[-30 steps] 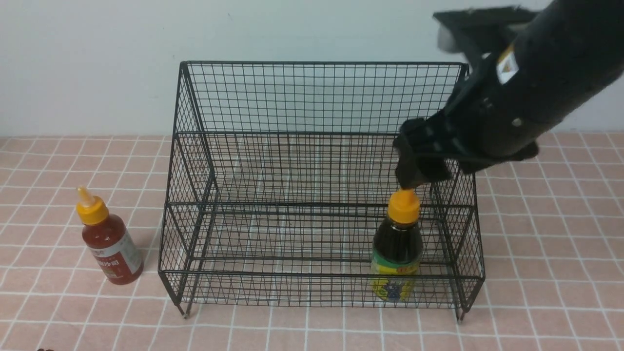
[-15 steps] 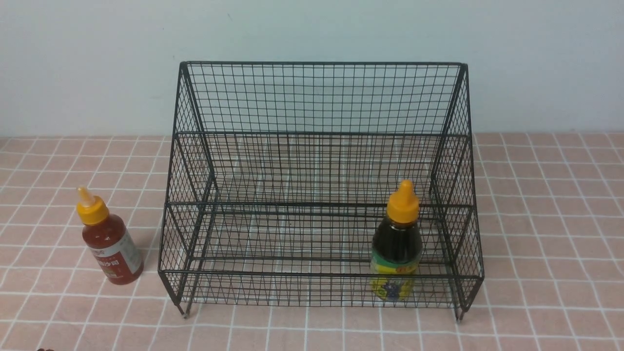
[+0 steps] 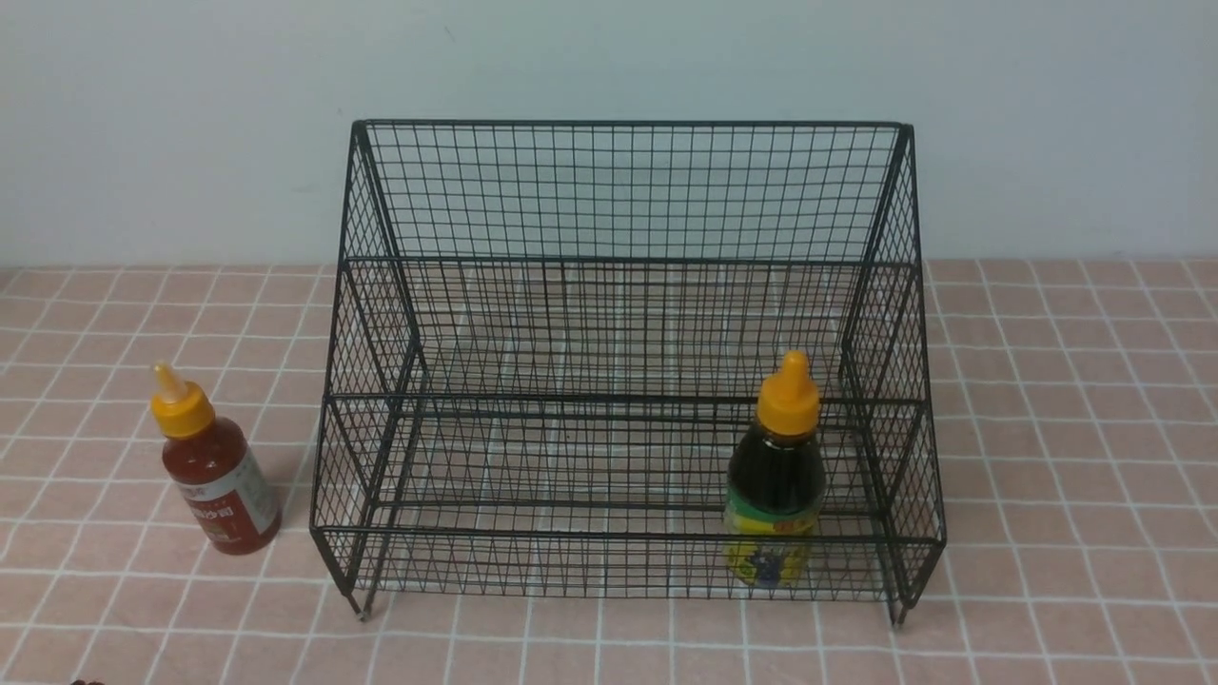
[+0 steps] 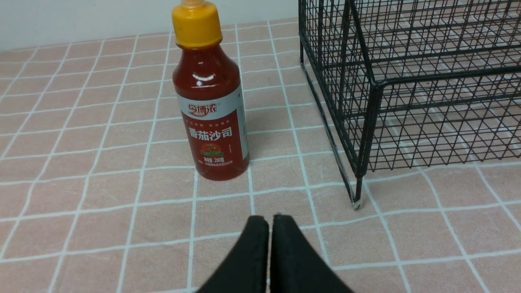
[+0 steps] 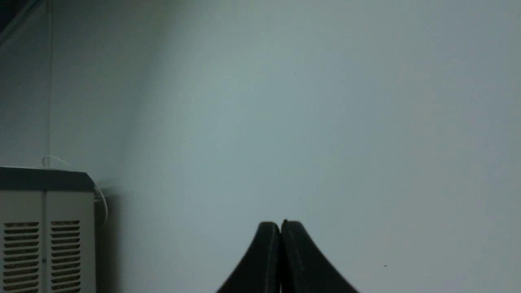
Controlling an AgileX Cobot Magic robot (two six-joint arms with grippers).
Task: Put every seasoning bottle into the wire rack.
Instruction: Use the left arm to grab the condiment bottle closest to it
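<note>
Standing on the bench's left side, the red bottle [image 3: 217, 480] is shown outside the wire rack [image 3: 628, 123], the dark bottle [image 3: 775, 476] inside. No toppling is risked while left end effector [image 4: 268, 221] and right end effector [image 5: 280, 228] are closed, empty.

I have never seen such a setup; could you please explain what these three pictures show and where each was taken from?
This is a two-armed robot. The front picture looks forward from between its arms, neither of which shows there: a wire rack stands on a tiled table, with a dark bottle upright in its lower step and a red bottle on the table left of the rack. The other two come from wrist cameras. The left gripper is shut, empty, pointing at the red bottle. The right gripper is also shut and empty, facing a wall and a white vented unit.
</note>
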